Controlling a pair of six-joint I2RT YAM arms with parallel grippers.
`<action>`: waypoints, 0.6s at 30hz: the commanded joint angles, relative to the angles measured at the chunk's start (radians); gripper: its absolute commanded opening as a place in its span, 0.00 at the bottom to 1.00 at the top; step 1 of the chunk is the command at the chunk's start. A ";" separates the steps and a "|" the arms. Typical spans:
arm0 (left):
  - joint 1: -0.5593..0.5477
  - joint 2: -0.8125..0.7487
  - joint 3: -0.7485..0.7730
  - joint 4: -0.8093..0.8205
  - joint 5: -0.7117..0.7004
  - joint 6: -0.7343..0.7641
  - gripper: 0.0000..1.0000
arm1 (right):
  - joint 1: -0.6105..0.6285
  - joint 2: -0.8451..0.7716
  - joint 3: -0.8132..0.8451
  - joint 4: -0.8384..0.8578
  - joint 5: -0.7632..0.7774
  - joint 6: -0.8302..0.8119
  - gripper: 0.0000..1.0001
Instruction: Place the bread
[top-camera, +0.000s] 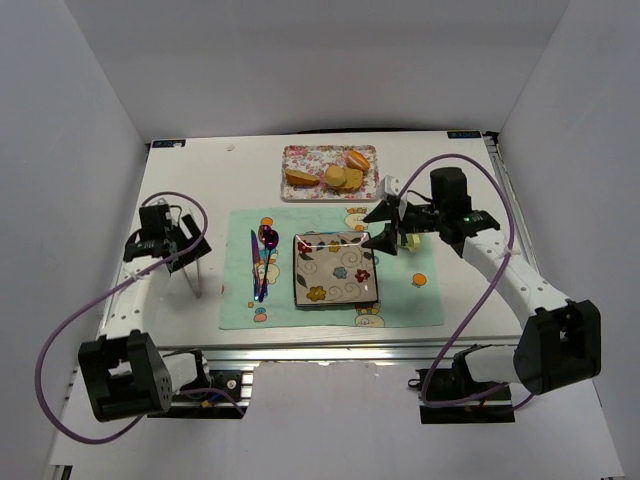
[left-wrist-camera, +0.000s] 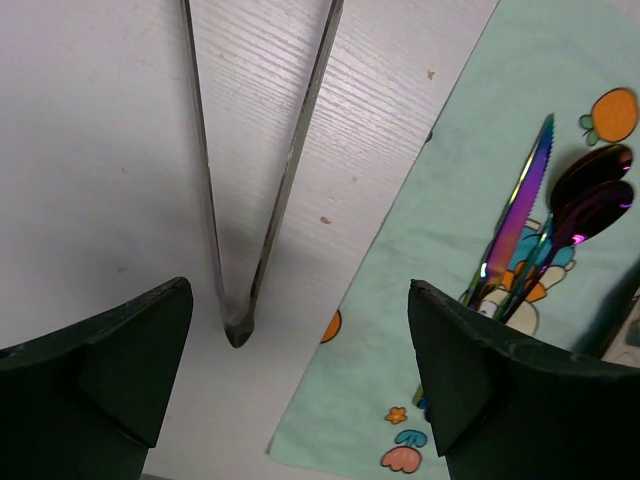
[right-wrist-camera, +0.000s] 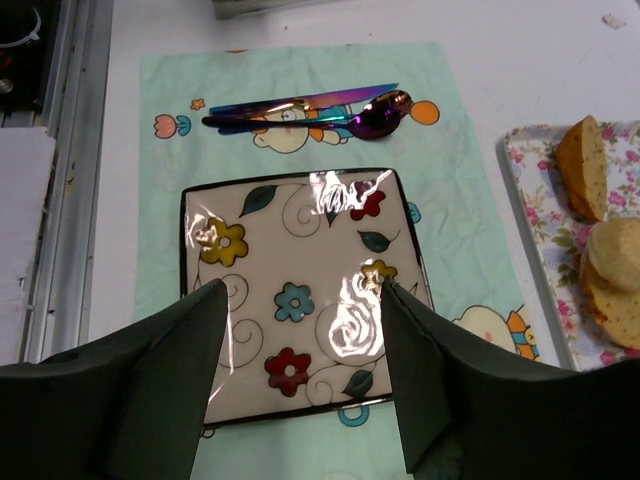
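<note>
The bread (top-camera: 335, 176), a small round pale golden roll, lies on the floral tray (top-camera: 300, 152) at the back of the table. In the right wrist view the bread (right-wrist-camera: 617, 250) shows at the right edge on the tray (right-wrist-camera: 522, 180). My right gripper (top-camera: 376, 227) hovers open and empty by the far right corner of the square flowered plate (top-camera: 335, 268). Through its wrist camera, the right gripper (right-wrist-camera: 300, 295) looks down on the bare plate (right-wrist-camera: 270, 240). My left gripper (top-camera: 185, 245) is open and empty over the table at the left, and in its own view the left gripper (left-wrist-camera: 300, 288) holds nothing.
A brown-crusted wedge (top-camera: 300, 177) and an orange bun (top-camera: 357, 159) share the tray. Iridescent cutlery (top-camera: 262, 262) lies on the mint placemat (top-camera: 420, 300) left of the plate. Metal tongs (left-wrist-camera: 235, 200) lie under the left gripper. A pale yellow mug (top-camera: 413, 239) is partly hidden behind the right gripper.
</note>
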 joint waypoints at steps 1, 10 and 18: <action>0.000 0.063 0.065 -0.017 0.018 0.146 0.98 | -0.012 -0.059 -0.029 -0.009 -0.011 -0.027 0.69; 0.002 0.277 0.078 0.076 -0.124 0.237 0.95 | -0.061 -0.052 -0.048 0.060 -0.019 0.068 0.70; 0.008 0.387 0.033 0.219 -0.040 0.288 0.75 | -0.095 -0.038 -0.031 0.073 -0.028 0.093 0.70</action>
